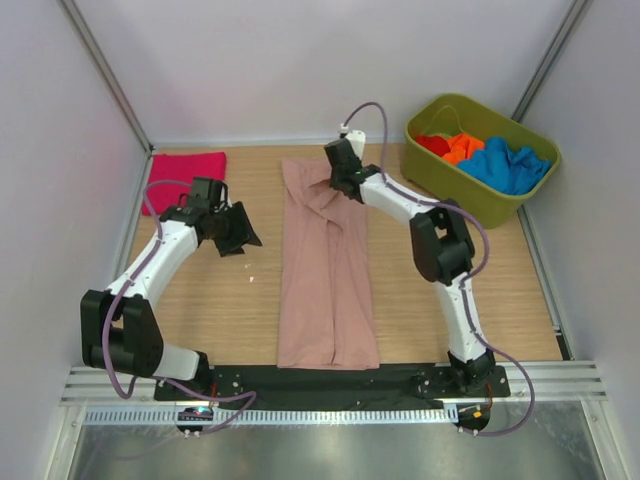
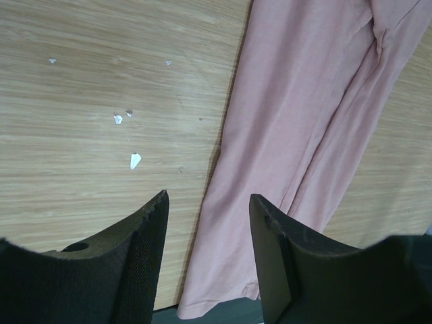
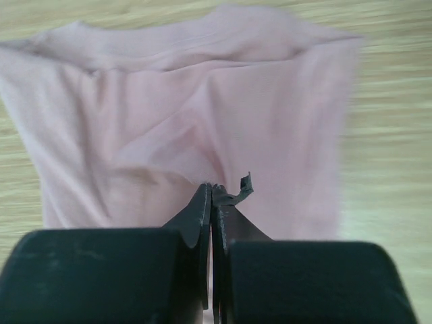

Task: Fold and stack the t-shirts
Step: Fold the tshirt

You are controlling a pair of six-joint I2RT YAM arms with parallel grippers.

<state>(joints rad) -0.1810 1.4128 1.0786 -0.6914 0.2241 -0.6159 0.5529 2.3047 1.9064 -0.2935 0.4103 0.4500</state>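
Lengthwise, pink t-shirt [image 1: 328, 280] runs near-to-far.

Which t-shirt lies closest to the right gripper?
The dusty-pink t-shirt, laid as a long strip mid-table; the magenta one lies far left, others in the tub.

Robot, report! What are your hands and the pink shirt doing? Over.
Left gripper open beside pink shirt. Right gripper shut on its far end. Nothing else on it.

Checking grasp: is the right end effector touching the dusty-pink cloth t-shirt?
Touching. Right wrist view: the right end effector pinches the dusty-pink cloth t-shirt, folds gathering there.
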